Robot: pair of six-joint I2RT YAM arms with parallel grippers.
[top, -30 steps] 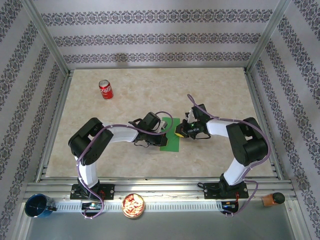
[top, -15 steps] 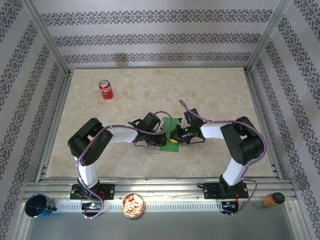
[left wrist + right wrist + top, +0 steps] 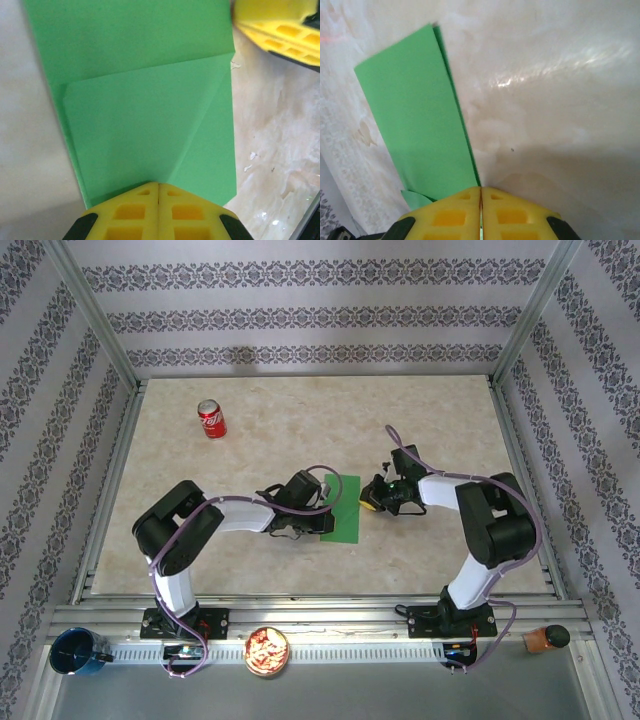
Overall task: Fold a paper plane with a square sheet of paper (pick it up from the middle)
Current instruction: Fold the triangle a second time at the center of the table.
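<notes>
1. One square sheet of paper (image 3: 343, 512) was counted, lying flat near the middle of the table (image 3: 440, 410), folded down to a narrow rectangle.
2. In the top view its long axis was set roughly from 12 to 6 o'clock, the far end leaning slightly towards 1 o'clock. Both ends were seen as blunt, so no pointed tip could be made out there.
3. In the left wrist view one diagonal crease was seen across the sheet, running from its 2 o'clock corner down towards the fingers at 6 o'clock.
4. Two grippers were counted. The left gripper (image 3: 158, 200) was seen with its yellow fingers pressed together, no gap between them, set on the 9 o'clock long edge of the sheet. Whether paper was pinched could not be told.
5. The right gripper (image 3: 481, 204) was likewise closed up, its tips meeting at the sheet's 3 o'clock edge. A pinch on the paper could not be confirmed.
6. One red soda can (image 3: 211, 419) was counted, standing upright well apart from the sheet, at about 10 o'clock from it.
7. On the near rail, one blue cup (image 3: 75, 652) and one round tin (image 3: 267, 651) were counted.
</notes>
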